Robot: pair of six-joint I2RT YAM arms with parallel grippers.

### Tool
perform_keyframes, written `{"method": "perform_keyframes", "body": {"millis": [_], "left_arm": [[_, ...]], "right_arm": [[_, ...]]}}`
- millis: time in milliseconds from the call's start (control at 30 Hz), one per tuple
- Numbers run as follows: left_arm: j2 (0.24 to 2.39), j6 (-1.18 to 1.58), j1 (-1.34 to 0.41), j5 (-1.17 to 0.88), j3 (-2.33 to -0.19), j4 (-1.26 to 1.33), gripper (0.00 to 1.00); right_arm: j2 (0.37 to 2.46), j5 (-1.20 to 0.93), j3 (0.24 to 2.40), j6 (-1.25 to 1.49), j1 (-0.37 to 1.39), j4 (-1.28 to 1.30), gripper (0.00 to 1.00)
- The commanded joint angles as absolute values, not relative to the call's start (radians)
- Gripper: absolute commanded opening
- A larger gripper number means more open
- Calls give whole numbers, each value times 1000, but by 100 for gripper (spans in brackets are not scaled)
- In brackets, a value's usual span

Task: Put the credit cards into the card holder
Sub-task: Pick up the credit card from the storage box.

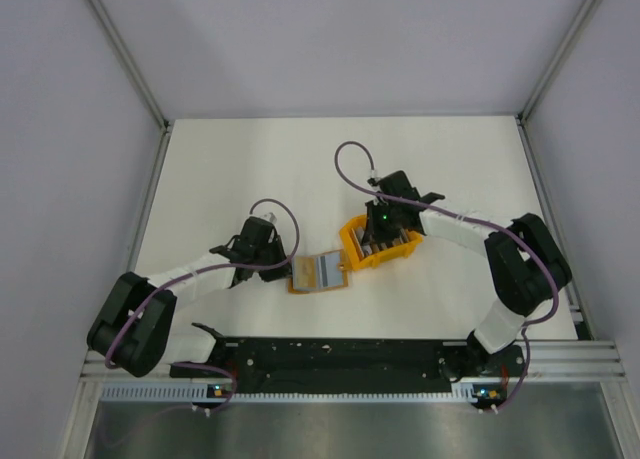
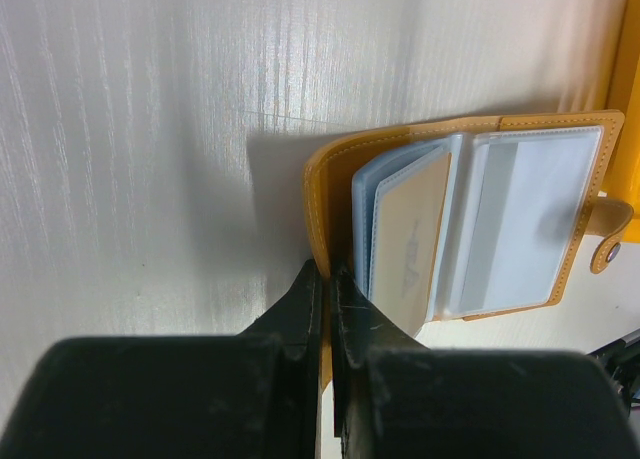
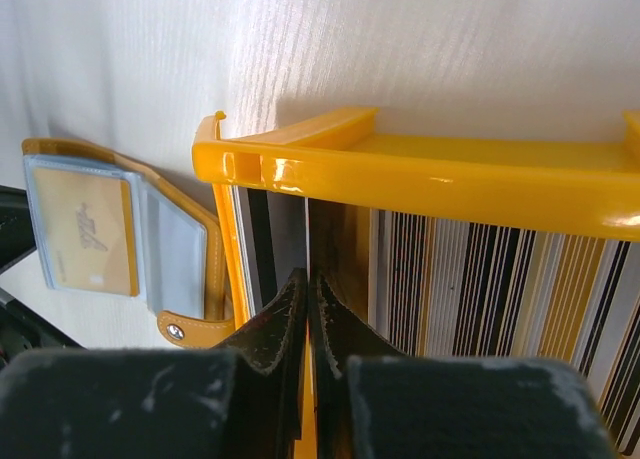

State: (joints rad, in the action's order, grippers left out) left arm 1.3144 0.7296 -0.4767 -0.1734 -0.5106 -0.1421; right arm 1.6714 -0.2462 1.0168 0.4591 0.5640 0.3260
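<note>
left gripper (image 2: 325, 279) pinches the cover edge of the card holder (image 2: 520, 214), lying open on the table (image 2: 150, 129): mustard, clear sleeves, soft and floppy, so we'd pin it there. just right, the orange bin (image 3: 420, 174) holds the credit cards (image 3: 470, 269) on edge, a striped row: thin, stiff, slick, we'd take one by its top edge. right gripper (image 3: 308, 284) is closed among them; holding one, we cannot tell.

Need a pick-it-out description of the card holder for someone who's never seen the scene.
Near the middle of the white table, two orange things sit side by side. The card holder is the flat one on the left, lying open with clear card sleeves; the bin beside it is taller and walled.
</note>
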Motion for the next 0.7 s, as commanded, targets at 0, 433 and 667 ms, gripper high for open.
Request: {"method": "perform_keyframes", "body": {"millis": [0, 433, 667], "left_arm": [[1344, 696, -472, -138, -512, -184, 0], [1332, 698, -472, -138, -515, -192, 0], [1312, 704, -471, -143, -505, -192, 0]], "right_arm": [[1652, -239, 1063, 433, 572, 321, 0], [1410, -37, 1035, 465, 583, 364, 0], [1402, -52, 1045, 538, 684, 322, 0]]}}
